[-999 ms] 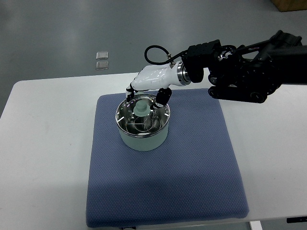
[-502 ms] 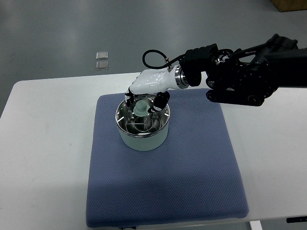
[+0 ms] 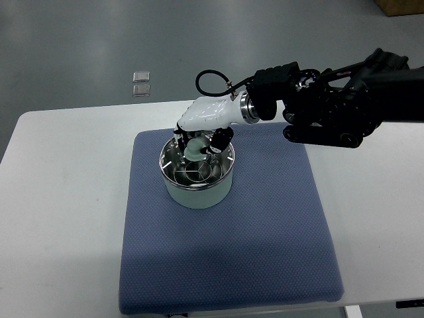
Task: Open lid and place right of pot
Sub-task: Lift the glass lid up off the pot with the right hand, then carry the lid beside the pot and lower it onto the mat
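A pale green pot [image 3: 197, 192] stands on the blue mat [image 3: 265, 225], left of the mat's middle and near its far edge. Its glass lid [image 3: 199, 167] with a metal rim lies flat on the pot. The lid's pale green knob [image 3: 194, 150] shows between the fingers of my right hand [image 3: 199, 140]. That white hand reaches in from the right on a black arm [image 3: 331, 109] and sits over the knob. Its dark fingertips [image 3: 218, 140] press in on both sides of the knob. My left arm is out of view.
The mat lies on a white table [image 3: 66, 199], with bare mat to the right of the pot and in front of it. Two small clear squares [image 3: 140, 83] lie on the grey floor beyond the table's far edge.
My right hand has moved left and down over the lid, and its fingers have drawn in around the knob. The lid and pot have not moved.
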Controlling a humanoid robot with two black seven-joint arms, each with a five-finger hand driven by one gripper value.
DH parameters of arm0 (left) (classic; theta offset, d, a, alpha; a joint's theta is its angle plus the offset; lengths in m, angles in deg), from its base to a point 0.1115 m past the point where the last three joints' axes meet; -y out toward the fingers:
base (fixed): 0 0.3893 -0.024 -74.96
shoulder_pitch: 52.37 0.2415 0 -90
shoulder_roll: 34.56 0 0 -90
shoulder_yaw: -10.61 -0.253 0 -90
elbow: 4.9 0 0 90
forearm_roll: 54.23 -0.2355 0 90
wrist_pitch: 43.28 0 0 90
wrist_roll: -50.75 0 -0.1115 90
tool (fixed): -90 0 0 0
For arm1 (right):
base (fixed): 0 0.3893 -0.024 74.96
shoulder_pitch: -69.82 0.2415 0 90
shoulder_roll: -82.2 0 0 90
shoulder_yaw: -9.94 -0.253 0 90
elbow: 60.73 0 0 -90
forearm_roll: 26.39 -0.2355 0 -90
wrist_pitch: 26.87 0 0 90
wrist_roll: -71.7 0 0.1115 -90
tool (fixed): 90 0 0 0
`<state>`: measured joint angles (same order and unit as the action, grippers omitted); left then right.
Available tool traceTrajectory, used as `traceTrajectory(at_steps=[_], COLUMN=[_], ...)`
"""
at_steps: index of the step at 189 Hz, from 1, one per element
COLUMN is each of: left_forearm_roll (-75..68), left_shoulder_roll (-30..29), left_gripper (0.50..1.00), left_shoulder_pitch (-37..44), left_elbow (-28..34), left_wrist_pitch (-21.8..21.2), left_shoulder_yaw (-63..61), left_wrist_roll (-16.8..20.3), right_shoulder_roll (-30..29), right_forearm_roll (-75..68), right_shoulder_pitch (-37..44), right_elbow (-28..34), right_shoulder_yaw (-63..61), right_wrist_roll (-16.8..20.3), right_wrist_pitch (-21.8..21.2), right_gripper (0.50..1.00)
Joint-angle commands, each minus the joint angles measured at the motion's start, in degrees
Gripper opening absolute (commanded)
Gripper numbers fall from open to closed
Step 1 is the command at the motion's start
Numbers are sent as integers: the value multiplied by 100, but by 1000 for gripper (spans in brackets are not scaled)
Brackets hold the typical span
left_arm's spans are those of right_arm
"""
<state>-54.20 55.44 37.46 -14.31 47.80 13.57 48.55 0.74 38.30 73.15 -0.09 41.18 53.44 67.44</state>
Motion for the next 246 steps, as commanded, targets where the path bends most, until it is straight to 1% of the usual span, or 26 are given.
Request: traceTrajectory(at_steps=[1, 14, 25, 32, 35, 36, 45, 46, 125, 157, 175, 176, 182, 196, 197, 213, 222, 223, 242, 246], left_forearm_roll=[7, -2, -2, 7, -2, 7, 7, -2, 7, -2, -2, -2, -2, -2, -2, 7, 7, 7, -2, -2], left_shoulder_roll=[0, 0, 0, 0, 0, 0, 0, 0, 0, 0, 0, 0, 0, 0, 0, 0, 0, 0, 0, 0], left_gripper=[1000, 1000, 1000, 1000, 1000, 1000, 1000, 1000, 1000, 1000, 1000, 1000, 1000, 1000, 1000, 1000, 1000, 1000, 1000, 1000], left_shoulder_pitch=[0, 0, 0, 0, 0, 0, 0, 0, 0, 0, 0, 0, 0, 0, 0, 0, 0, 0, 0, 0], left_elbow=[0, 0, 0, 0, 0, 0, 0, 0, 0, 0, 0, 0, 0, 0, 0, 0, 0, 0, 0, 0], left_wrist_pitch=[-2, -2, -2, -2, -2, -2, -2, 6, -2, -2, -2, -2, -2, -2, -2, -2, -2, -2, -2, -2], left_shoulder_yaw=[2, 2, 2, 2, 2, 2, 2, 2, 2, 2, 2, 2, 2, 2, 2, 2, 2, -7, 2, 2], left_wrist_roll=[0, 0, 0, 0, 0, 0, 0, 0, 0, 0, 0, 0, 0, 0, 0, 0, 0, 0, 0, 0], right_shoulder_roll=[-28, -28, -37, -37, -37, -37, -37, -37, -20, 174, 279, 401, 472, 517, 638, 938, 938, 1112, 1527, 1527], right_forearm_roll=[0, 0, 0, 0, 0, 0, 0, 0, 44, 35, 26, 26, 26, 26, 35, 35, 35, 35, 88, 88], right_shoulder_pitch=[0, 0, 0, 0, 0, -9, -9, -9, 114, 413, 448, 527, 563, 589, 633, 659, 659, 659, 598, 598], right_elbow=[1, 1, 1, -8, -8, 1, 1, -8, 27, 176, 238, 308, 343, 370, 431, 510, 510, 554, 660, 660], right_shoulder_yaw=[-4, -4, 5, 5, 5, 5, 5, 5, -13, -22, -31, -31, -39, -39, -39, -57, -57, -66, -66, -66], right_wrist_roll=[-1, -1, -1, -1, -1, -1, -1, -1, -1, -37, -37, -37, -37, -45, -45, -45, -45, -54, -116, -116], right_wrist_pitch=[0, 0, 0, -9, -9, -9, -9, -9, -44, -26, -17, -17, -17, -17, -9, -9, -9, -17, -26, -26], right_gripper=[625, 625, 605, 572, 566, 556, 556, 500, 500, 500, 500, 500, 500, 500, 500, 500, 500, 500, 500, 500])
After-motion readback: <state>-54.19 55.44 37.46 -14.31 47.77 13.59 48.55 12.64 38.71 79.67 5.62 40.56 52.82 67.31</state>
